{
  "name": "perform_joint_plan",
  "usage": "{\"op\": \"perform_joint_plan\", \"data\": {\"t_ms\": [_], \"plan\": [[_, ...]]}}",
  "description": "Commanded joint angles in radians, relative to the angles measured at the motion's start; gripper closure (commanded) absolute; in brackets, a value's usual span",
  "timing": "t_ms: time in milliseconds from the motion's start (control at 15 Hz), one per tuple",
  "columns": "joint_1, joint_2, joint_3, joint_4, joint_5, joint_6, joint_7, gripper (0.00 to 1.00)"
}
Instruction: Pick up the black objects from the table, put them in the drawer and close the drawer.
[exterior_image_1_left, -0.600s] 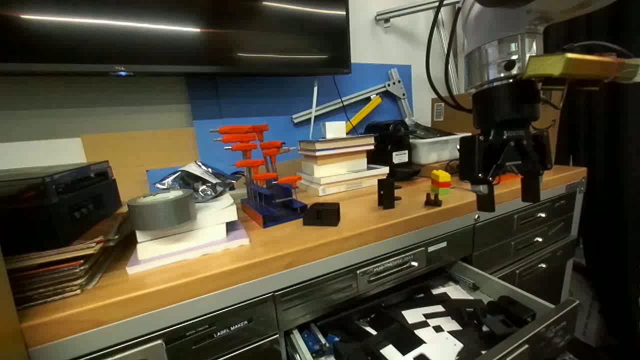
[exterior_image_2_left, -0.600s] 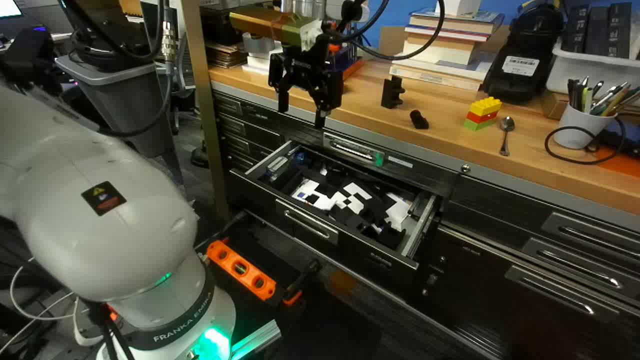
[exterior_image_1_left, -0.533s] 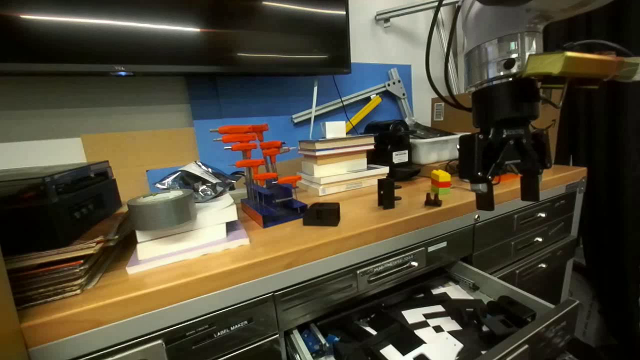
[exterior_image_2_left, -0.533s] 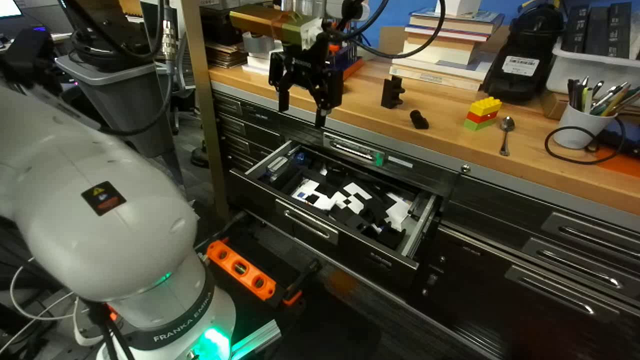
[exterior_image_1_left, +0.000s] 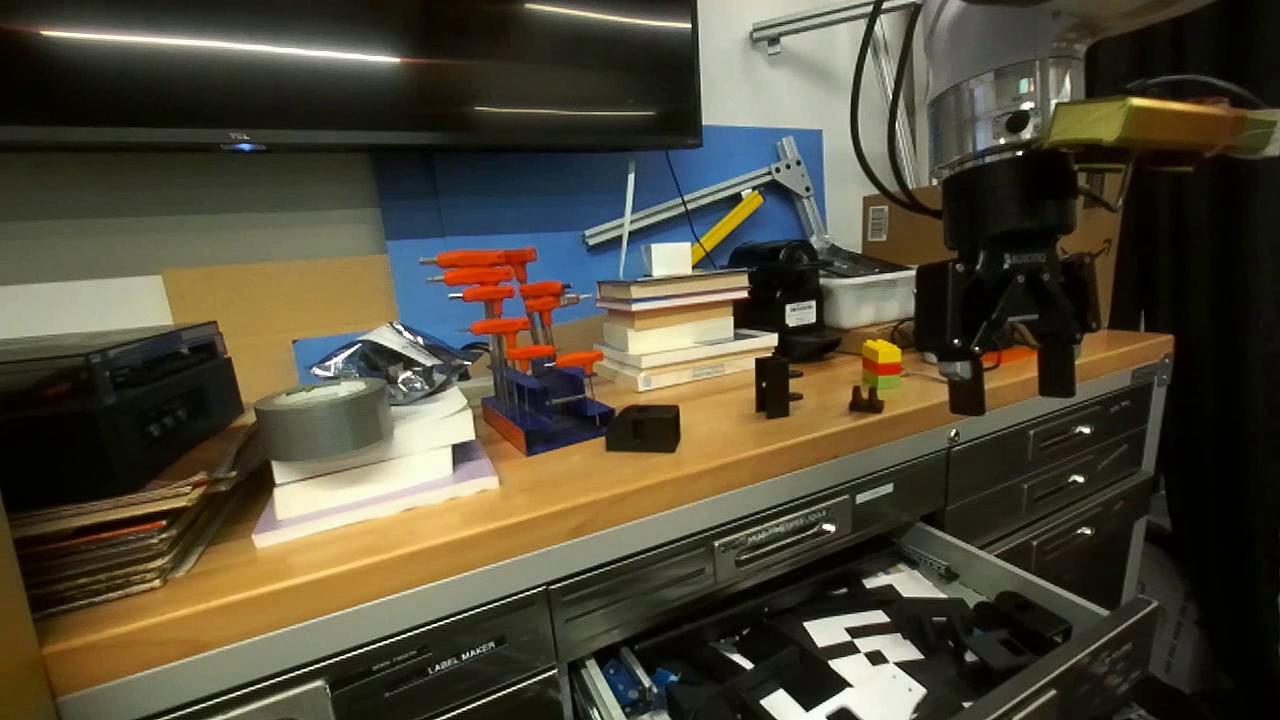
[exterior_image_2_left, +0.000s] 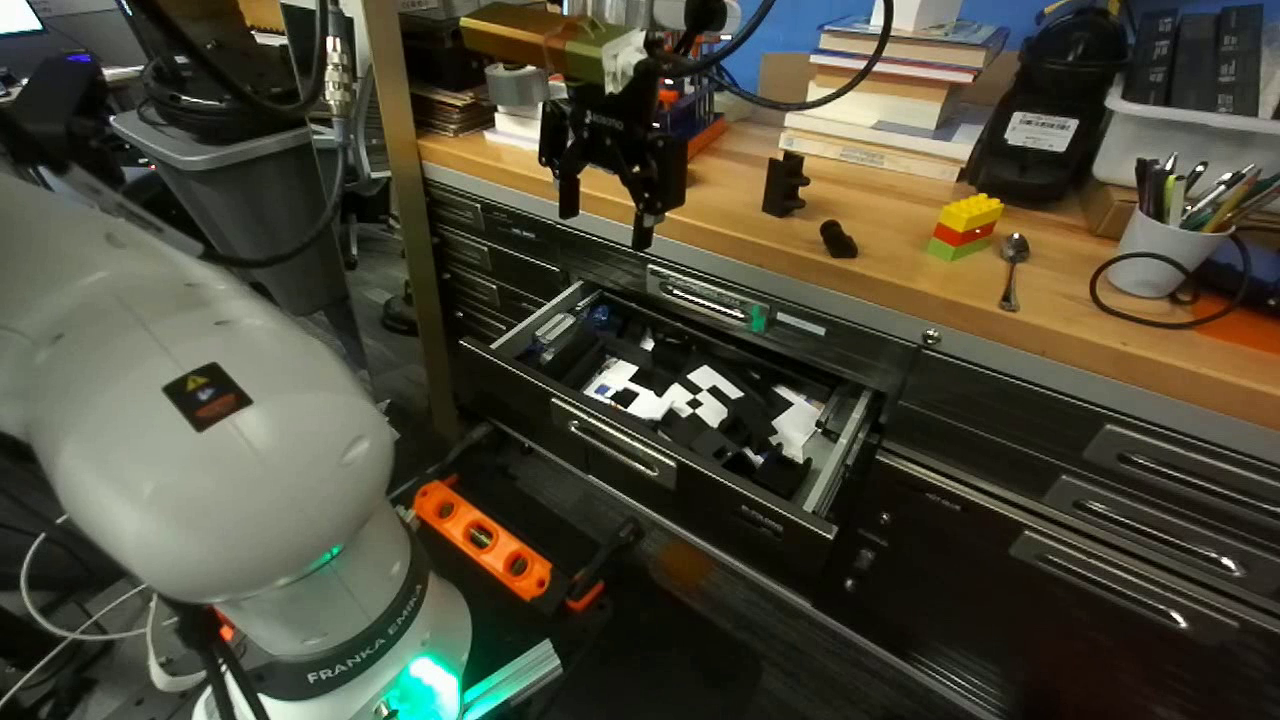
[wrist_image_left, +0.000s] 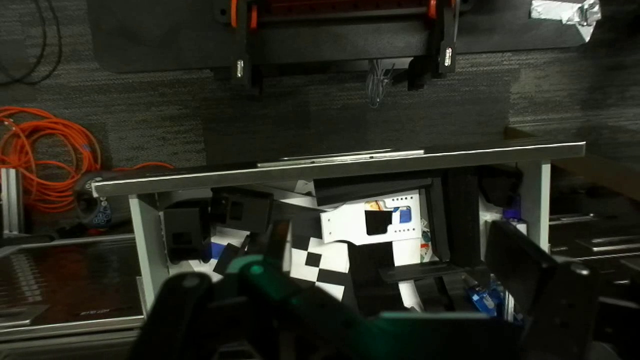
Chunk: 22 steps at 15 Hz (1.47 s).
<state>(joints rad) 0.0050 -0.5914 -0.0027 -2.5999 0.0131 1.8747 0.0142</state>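
Hanging above the pulled-out drawer (exterior_image_2_left: 700, 495); jaws wide apart; empty

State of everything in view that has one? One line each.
gripper: jaws open, nothing between them
drawer: pulled open
upper drawer: shut
low black box: resting on the table
upright black block: standing on the table
small black piece: on the table
TV: screen dark, blue light lit
base light: lit green
pen cup: upright, pens in it
spoon: lying on the table
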Motion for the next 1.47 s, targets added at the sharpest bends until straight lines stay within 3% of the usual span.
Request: {"op": "perform_joint_plan", "data": {"t_ms": [0,333,600,933,1400], "plan": [[-0.015,0.017,0.013,0.008,-0.026,0.011,0.019,0.0],[-0.07,0.155,0.004,0.102,-0.202,0.078,0.009,0.0],[-0.129,0.27,-0.027,0.169,-0.275,0.26,0.091,0.0],[-0.163,0.406,-0.035,0.239,-0.234,0.473,0.303,0.0],[-0.133,0.537,0.006,0.383,-0.293,0.484,0.666,0.0]]}}
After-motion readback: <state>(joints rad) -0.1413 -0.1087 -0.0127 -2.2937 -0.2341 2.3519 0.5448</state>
